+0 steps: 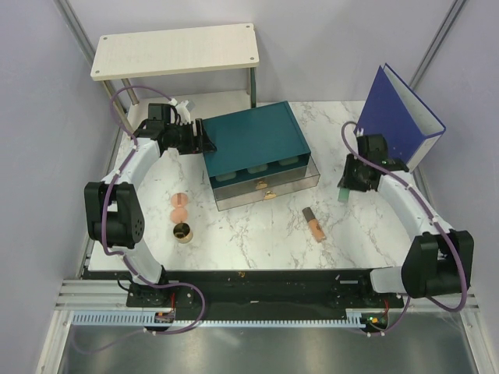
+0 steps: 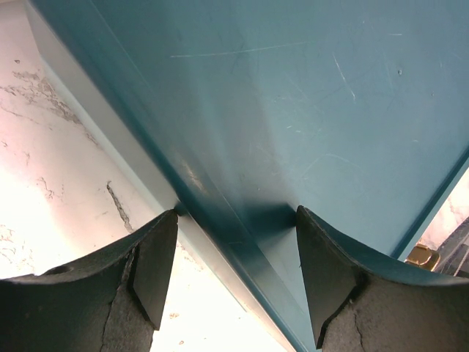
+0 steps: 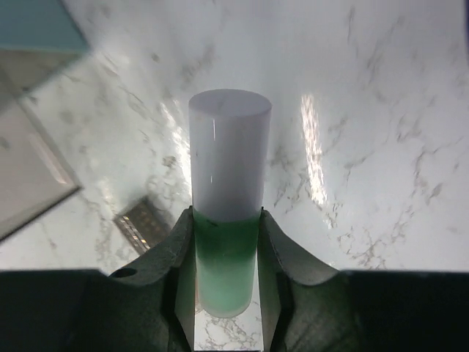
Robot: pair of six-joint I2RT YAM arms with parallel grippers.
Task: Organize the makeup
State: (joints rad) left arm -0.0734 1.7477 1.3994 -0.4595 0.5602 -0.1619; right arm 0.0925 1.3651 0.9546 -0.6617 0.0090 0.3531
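Over the worktop (image 1: pixel 257 249), from above: right gripper (image 1: pixel 345 189) near the right edge, clamped on the mint-green tube (image 1: pixel 343 196), just in front of the blue ring binder (image 1: pixel 401 117). Toward the far left corner, left gripper (image 1: pixel 204 142), jaws apart, set against the left end of the teal drawer box (image 1: pixel 257 140). At the box's near side, lowest drawer (image 1: pixel 292 183) pulled out toward the near edge. Rest of the makeup loose: two peach-pink discs (image 1: pixel 180 200) and the gold-rimmed pot (image 1: pixel 184 232) left of the drawer, tan stick (image 1: pixel 314 224) near the middle, well apart from the tube.

From the left wrist: fingers spread either side of the box's top edge, touching it, gripping nothing. Looks like a brace; best kept pressed there to stop any sliding of the box.

From the right wrist: tube between the pads, held on the green body, white cap pointing up toward the wrist camera. Clear of the marble. Judged step: carry the tube to the open drawer. Keep the squeeze even against buckling or slipping, travel left, lower well inside before letting go. In the way: the drawer's front wall and gold handle (image 1: pixel 266 195); tan stick near the path; binder close behind the wrist.
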